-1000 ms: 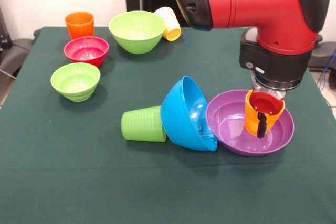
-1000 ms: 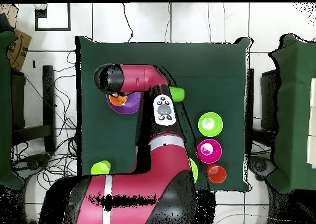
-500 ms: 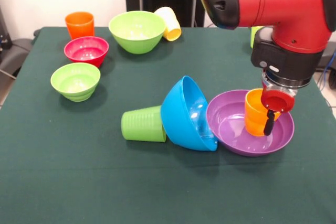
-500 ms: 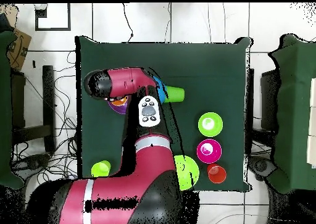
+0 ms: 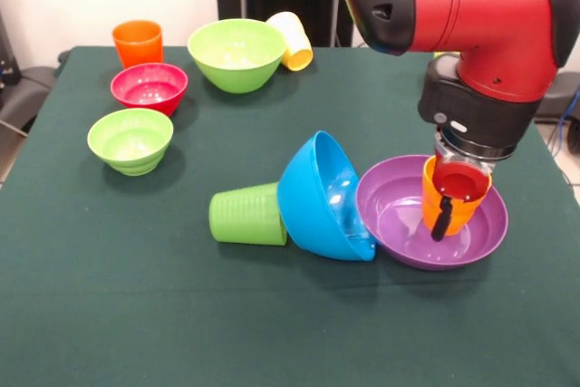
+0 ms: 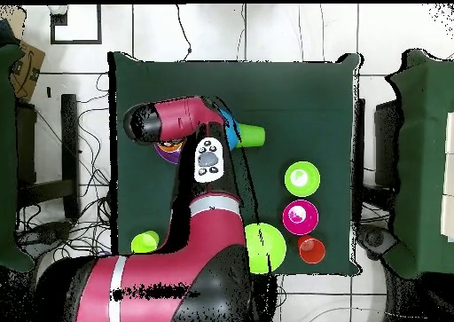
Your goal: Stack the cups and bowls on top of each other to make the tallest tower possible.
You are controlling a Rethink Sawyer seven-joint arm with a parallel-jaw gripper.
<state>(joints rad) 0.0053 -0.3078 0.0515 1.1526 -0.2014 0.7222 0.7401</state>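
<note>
On the green surface (image 5: 109, 314), going from left to right, the small cups and bowls are sitting at the far left, then the green cup (image 5: 246, 214) is lying on its side and touching the blue bowl (image 5: 324, 197), which is tipping on its edge against the purple bowl (image 5: 399, 224). The pincer (image 5: 450, 208) is open at the orange-yellow cup's rim, one finger inside and one outside, right in the purple bowl. If the pincer is pulling or twisting while moving away, the cup could be falling over, and the purple bowl could be bumping the leaning blue bowl so it is rolling away.
</note>
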